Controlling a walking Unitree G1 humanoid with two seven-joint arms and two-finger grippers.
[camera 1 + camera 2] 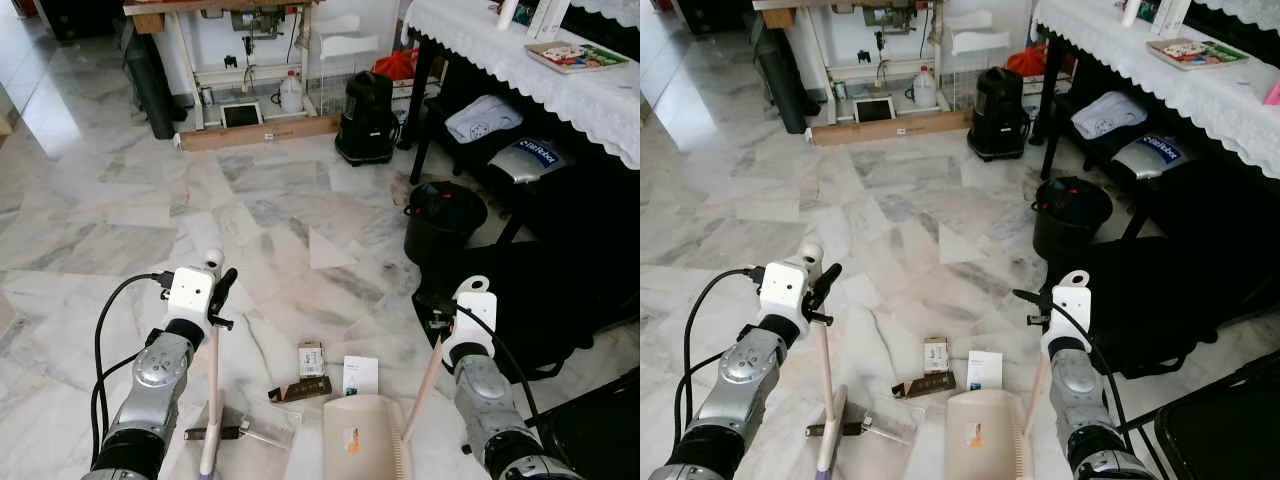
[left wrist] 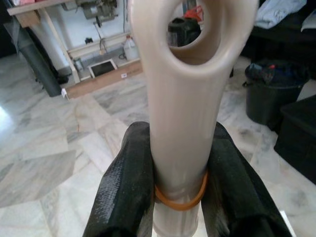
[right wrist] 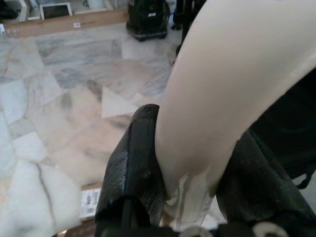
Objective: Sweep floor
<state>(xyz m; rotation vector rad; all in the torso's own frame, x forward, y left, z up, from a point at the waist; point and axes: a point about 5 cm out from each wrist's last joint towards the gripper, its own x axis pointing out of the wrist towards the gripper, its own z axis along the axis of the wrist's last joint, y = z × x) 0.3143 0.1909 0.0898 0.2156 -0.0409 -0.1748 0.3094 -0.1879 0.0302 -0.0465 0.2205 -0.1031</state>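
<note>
My left gripper [image 1: 219,297] is shut on the top of a beige broom handle [image 1: 211,400] that runs down to the marble floor; its black fingers [image 2: 126,182] clamp the handle [image 2: 182,123] just above an orange rubber band. My right gripper [image 1: 437,322] is shut on the slanted cream handle [image 1: 422,390] of a dustpan [image 1: 360,440] resting on the floor between the arms. Litter lies just beyond the pan: a small box [image 1: 311,358], a white card [image 1: 360,375] and a brown bar [image 1: 299,390]. A thin dark piece [image 1: 238,432] lies by the broom head.
A black bucket [image 1: 443,222] stands ahead on the right beside a dark bag [image 1: 560,300]. A table with a white lace cloth [image 1: 520,70] runs along the right. A black appliance [image 1: 367,118] and a long cardboard box [image 1: 260,132] sit at the far wall.
</note>
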